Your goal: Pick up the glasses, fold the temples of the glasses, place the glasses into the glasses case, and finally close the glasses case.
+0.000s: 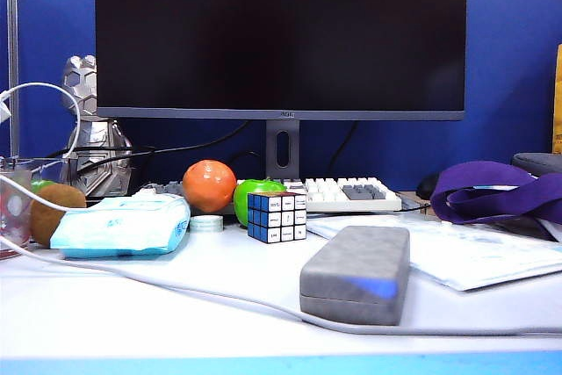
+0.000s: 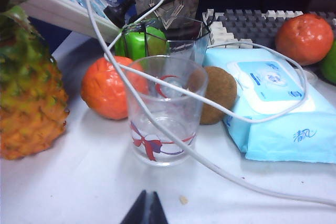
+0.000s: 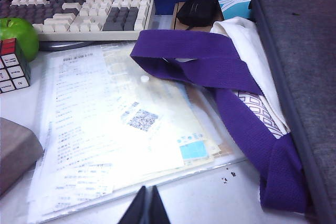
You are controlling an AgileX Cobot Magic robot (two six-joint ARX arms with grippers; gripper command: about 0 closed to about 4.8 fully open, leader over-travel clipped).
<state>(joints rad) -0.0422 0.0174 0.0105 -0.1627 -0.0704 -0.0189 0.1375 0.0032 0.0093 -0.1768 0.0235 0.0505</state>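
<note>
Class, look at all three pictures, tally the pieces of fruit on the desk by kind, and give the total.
Oranges: 2
Green apples: 2
Kiwi: 1
Pineapple: 1
Total: 6

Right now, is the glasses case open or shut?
Shut. In the exterior view the glasses case lies flat on the table, lid fully down, no lining showing. Neither gripper is near it.
</note>
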